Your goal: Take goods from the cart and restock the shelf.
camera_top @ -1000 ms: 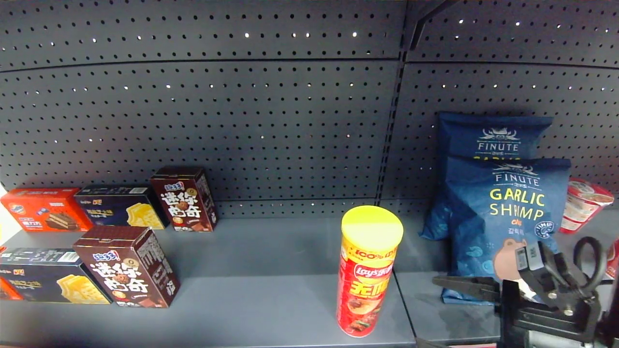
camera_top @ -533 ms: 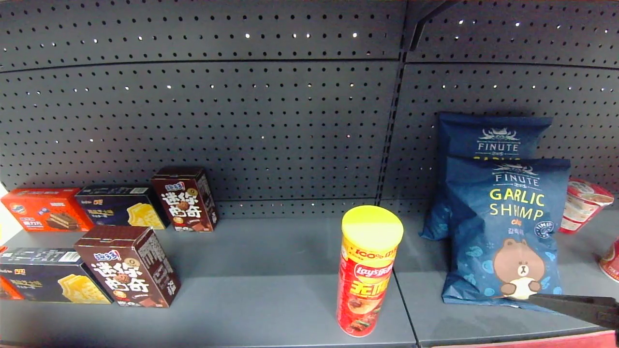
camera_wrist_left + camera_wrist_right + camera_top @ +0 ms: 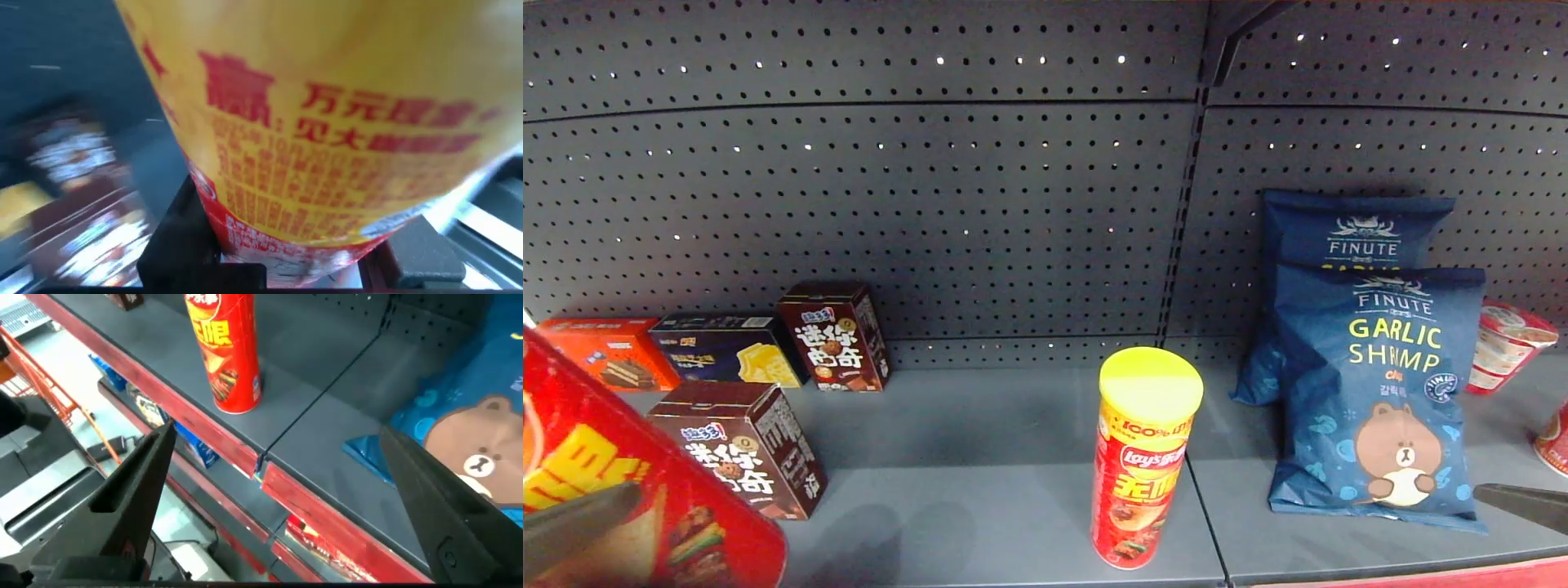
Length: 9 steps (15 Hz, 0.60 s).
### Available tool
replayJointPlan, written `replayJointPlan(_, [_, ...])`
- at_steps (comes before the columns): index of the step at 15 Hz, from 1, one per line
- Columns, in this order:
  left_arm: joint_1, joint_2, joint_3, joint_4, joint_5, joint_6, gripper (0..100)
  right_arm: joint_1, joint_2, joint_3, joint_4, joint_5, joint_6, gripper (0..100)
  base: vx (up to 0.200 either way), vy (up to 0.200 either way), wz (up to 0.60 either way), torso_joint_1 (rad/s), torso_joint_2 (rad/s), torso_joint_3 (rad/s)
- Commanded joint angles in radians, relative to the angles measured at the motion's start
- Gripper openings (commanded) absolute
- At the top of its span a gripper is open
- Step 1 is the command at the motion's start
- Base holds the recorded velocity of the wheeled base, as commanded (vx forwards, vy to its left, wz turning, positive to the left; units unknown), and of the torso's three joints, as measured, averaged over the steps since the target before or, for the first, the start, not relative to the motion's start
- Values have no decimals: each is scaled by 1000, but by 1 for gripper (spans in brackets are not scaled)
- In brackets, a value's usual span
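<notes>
Left gripper is clamping its fingers on a red chip can, which is leaning tilted at 8 o'clock of the head view, in front of the brown box. Right gripper is hanging wide open and empty at 4 o'clock. Judging by this, the placing is likely going best if the can is righted first, then set on the bare shelf at 9 o'clock of the standing can, clearing both neighbours.

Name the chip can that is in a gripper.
The tilted can at the left, clamped in the left gripper. The other can stands free and upright on the shelf.
</notes>
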Motion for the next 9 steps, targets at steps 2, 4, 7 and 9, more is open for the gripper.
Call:
replayJointPlan(2, [-70, 190, 1, -90, 9, 5, 0, -7, 9, 6, 2, -5, 18, 100, 0, 0, 0, 0, 0, 0])
replayJointPlan(4, [-74, 257, 0, -164, 11, 5, 0, -1, 16, -2, 7, 0, 69, 100, 0, 0, 0, 0, 0, 0])
replayJointPlan(7, [-76, 308, -20, -162, 14, 8, 0, -10, 10, -5, 16, -7, 72, 100, 0, 0, 0, 0, 0, 0])
replayJointPlan(9, [-88, 364, -23, -175, 26, 51, 0, -10, 20, 6, 17, -7, 71, 100, 0, 0, 0, 0, 0, 0])
